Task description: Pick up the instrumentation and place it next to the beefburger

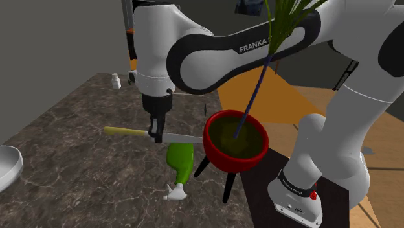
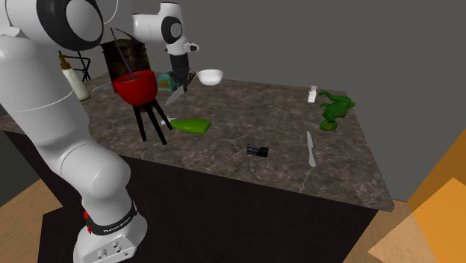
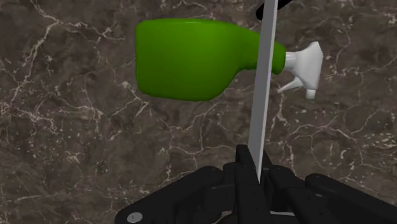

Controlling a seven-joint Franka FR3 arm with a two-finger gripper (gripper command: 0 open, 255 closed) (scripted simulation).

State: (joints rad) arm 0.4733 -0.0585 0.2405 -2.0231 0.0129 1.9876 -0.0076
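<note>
The black fingers (image 3: 254,170) are clamped tight on a knife (image 1: 169,136). They pinch it about where the yellow handle joins the grey blade. In the shoulder view the knife lies flat in the grip, with the handle pointing to the left and the blade to the right. It looks to be up in the air, a little above the dark stone worktop (image 1: 65,149), but that is hard to tell for sure.

Just under the knife a green spray bottle (image 3: 191,60) with a white top lies on its side. In the wrist view the blade crosses in front of the bottle's neck.

Right beside the bottle stands a red pot (image 1: 236,139) on thin black legs, with a tall plant in it.

A white bowl (image 2: 210,76) sits near the arm. Well apart from it, at the other end of the worktop, are a second knife (image 2: 310,148), a green frog toy (image 2: 334,108) and a small white bottle (image 2: 312,93).
</note>
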